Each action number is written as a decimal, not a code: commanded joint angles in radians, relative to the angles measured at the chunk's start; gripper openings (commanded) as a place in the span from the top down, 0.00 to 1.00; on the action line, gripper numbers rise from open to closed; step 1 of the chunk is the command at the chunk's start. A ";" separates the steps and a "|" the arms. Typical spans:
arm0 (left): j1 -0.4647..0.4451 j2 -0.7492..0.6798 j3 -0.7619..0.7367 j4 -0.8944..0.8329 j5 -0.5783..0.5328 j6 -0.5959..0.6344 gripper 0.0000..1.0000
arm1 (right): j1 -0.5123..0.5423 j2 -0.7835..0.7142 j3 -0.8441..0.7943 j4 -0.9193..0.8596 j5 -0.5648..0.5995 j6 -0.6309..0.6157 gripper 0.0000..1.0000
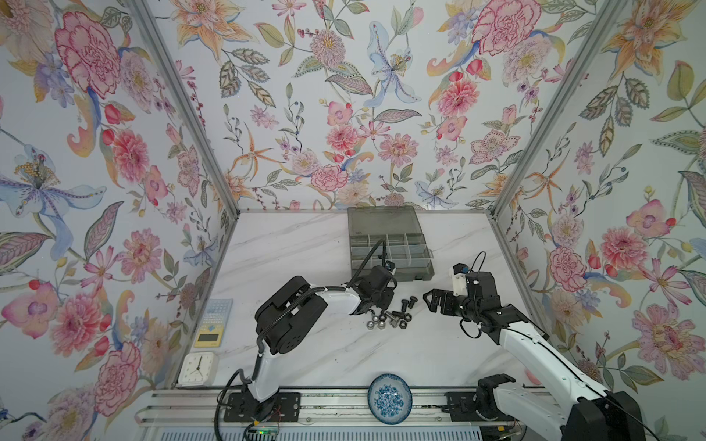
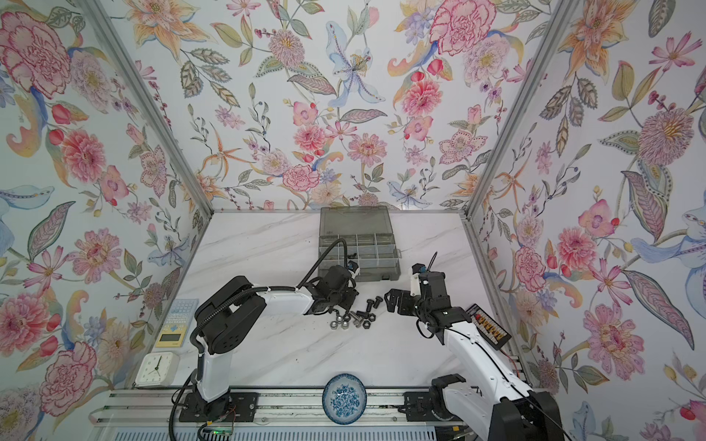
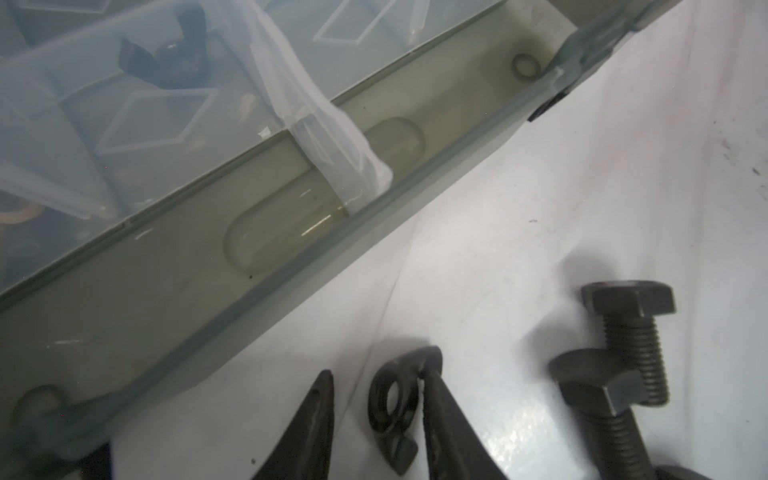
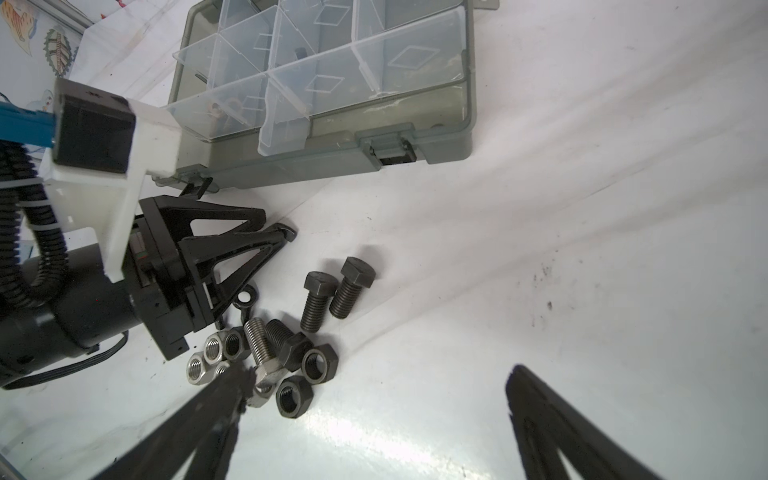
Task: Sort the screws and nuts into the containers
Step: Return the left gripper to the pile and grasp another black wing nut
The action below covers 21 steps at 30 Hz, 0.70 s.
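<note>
The organiser box [image 1: 382, 221] stands open at the back, its containers [image 4: 324, 79] clear-walled; one holds a black winged nut [image 3: 162, 54]. In front of the box lie the screws [image 1: 407, 303] and nuts [image 1: 382, 320] in a loose pile. Two black hex-head screws [image 4: 316, 299] lie side by side, with a silver screw [image 4: 259, 349], silver nuts [image 4: 201, 368] and black nuts [image 4: 318, 363] beside them. My left gripper [image 3: 379, 372] is low at the box's front wall. Its jaws stand narrowly apart around a black winged nut [image 3: 390, 409], which touches one finger [image 3: 440, 415]. My right gripper [image 4: 374, 378] hangs wide open, right of the pile.
A blue-and-white dish [image 1: 389, 397] leans at the table's front edge. At the left edge stand a white clock [image 1: 196, 368] and a yellow calculator [image 1: 214, 322]. A black device with coloured connectors [image 2: 491, 324] lies by the right wall. Flowered walls close in three sides.
</note>
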 commanded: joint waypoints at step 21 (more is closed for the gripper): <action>-0.004 0.008 0.011 -0.027 0.006 -0.004 0.98 | -0.006 -0.029 -0.014 -0.009 -0.007 -0.004 0.01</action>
